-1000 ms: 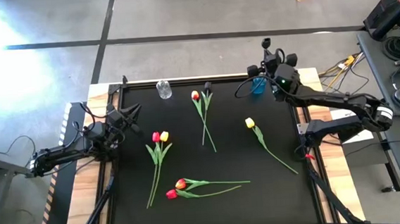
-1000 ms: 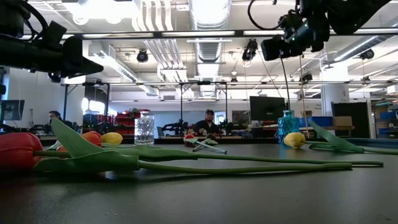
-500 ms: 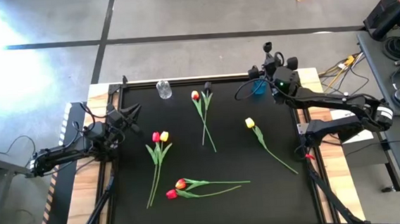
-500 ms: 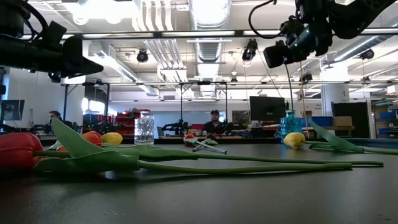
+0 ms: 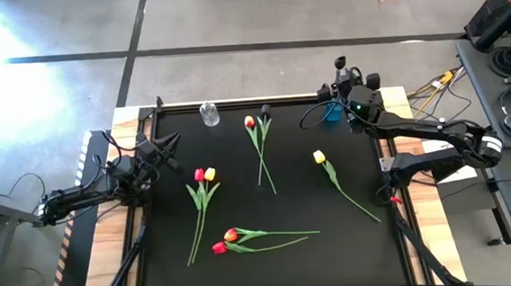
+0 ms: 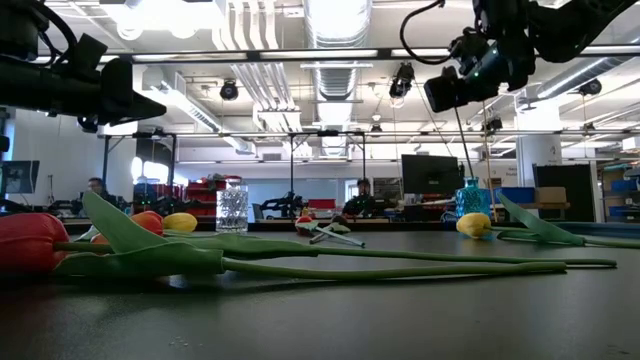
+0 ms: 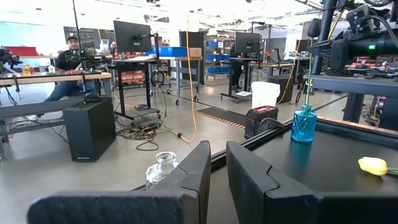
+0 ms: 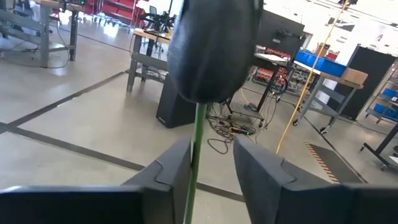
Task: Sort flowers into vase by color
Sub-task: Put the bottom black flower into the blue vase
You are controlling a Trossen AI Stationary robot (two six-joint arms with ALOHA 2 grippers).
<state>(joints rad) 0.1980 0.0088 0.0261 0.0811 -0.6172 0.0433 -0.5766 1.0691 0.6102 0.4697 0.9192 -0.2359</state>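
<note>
A blue vase (image 5: 330,111) stands at the table's far right, and a clear vase (image 5: 208,113) at its far left. My right gripper (image 5: 342,76) hovers above the blue vase, open. A dark tulip's head (image 8: 214,43) stands above the fingers. Its stem (image 6: 461,140) drops from the gripper into the blue vase (image 6: 468,200). Other tulips lie flat on the mat: a red and yellow pair (image 5: 204,174), an orange and a dark one (image 5: 256,120), a yellow one (image 5: 319,157), and an orange and red pair (image 5: 225,242). My left gripper (image 5: 167,145) waits at the table's left edge, open by a narrow gap. My right gripper has the dark tulip's stem (image 8: 196,155) standing upright in the gap between its fingers, just below the head. The stem runs along the inner edge of one finger (image 8: 177,162). The other finger (image 8: 255,165) stands clear of it. The fingers lie on either side of the stem.
The mat's near right corner is bare of flowers. Cables and the right arm's base (image 5: 419,163) sit off the table's right edge. People sit at desks far behind the table (image 6: 362,195).
My right gripper has drifted a little toward the table's right and far edge above the blue vase, with the stem staying in the vase. The left arm and the flowers on the mat have kept still.
</note>
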